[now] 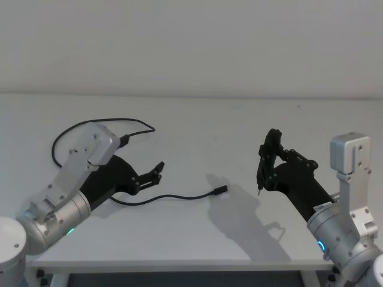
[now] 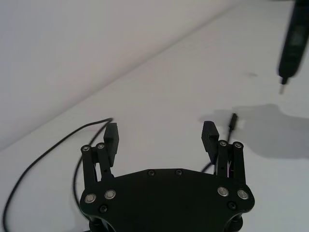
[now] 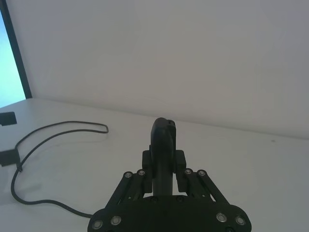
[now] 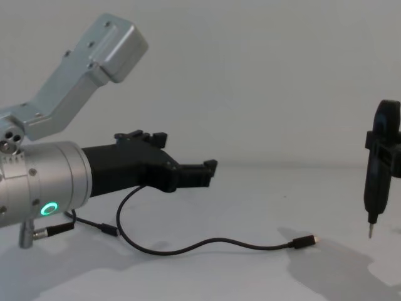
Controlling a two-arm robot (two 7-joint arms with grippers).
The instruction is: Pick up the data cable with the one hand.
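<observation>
The data cable [image 1: 179, 195] is a thin black cord lying on the white table, looped at the far left and ending in a small metal-tipped plug [image 1: 221, 191]. It also runs across the chest view [image 4: 219, 241], the left wrist view [image 2: 48, 150] and the right wrist view [image 3: 58, 125]. My left gripper [image 1: 157, 171] hangs open just above the cord's middle stretch, touching nothing; its fingers [image 2: 112, 137] stand wide apart, and in the chest view it [image 4: 203, 170] hovers over the table. My right gripper [image 1: 269, 156] is shut on a black pen-shaped tool [image 4: 376, 182], held tip down at the right.
The white table [image 1: 197, 125] meets a plain white wall at the back. Its front edge [image 1: 179, 263] runs below both arms. The tool's thin tip [image 1: 258, 191] hangs right of the plug, over a dark shadow on the table.
</observation>
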